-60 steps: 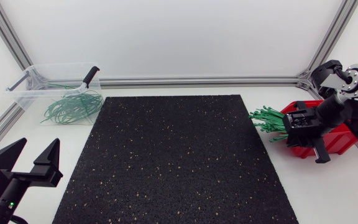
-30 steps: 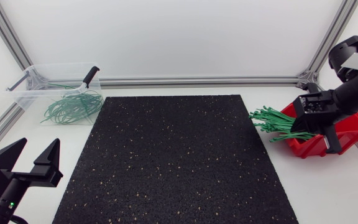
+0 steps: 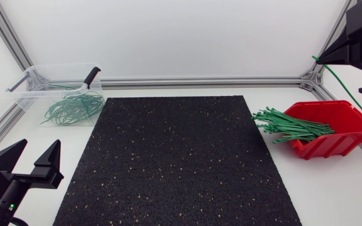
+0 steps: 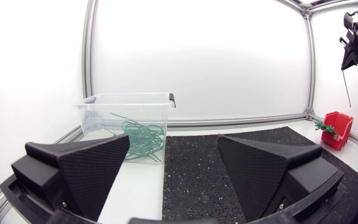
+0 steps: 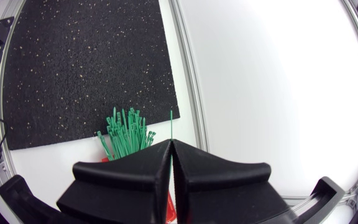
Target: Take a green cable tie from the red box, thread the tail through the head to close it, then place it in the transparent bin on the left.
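Right end effector (image 5: 170, 149) high up; apparently pinching green cable tie (image 3: 344, 85).

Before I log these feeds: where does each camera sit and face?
Head: fixed overhead, looking down on mat, red box, bin; both pairs of jaws show.
Left wrist: low, facing across to the bin; own jaws open.
Right wrist: raised, facing down at loose ties; own jaws shut on a tie.
Shared: all see the mat.
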Motion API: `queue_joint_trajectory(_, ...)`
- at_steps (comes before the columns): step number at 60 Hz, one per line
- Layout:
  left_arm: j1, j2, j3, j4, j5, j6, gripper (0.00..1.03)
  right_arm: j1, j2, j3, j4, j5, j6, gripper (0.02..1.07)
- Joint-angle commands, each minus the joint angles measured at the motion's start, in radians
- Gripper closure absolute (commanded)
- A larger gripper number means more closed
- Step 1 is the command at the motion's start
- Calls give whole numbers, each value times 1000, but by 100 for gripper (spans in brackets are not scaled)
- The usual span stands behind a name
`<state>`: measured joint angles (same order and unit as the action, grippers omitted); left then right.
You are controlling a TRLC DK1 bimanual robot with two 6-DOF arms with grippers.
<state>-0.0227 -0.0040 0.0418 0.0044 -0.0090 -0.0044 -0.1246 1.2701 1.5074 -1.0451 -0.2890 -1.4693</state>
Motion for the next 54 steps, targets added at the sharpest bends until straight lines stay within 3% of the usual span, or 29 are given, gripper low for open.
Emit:
queue_joint_trajectory(1, 0, -7, -37, -26, -3, -22, 4, 19, 17, 48, -44, -22, 90, 101)
queue_joint_trajectory(18, -2, -7, -37, -26, -3, -22, 4, 148, 0, 117, 37, -141, 580, 101)
queue_joint_trajectory(32, -6, -7, -37, -26, -3, -22, 4, 299, 46, 177, 100, -114, 1037, 101)
queue_joint_trajectory(46, -8, -7, -37, -26, -3, -22, 4, 454, 143, 205, 125, -95, 1311, 101)
queue_joint_trajectory(54, -8, -7, -39, -26, -3, -23, 4, 542, 176, 168, 203, -93, 1460, 101)
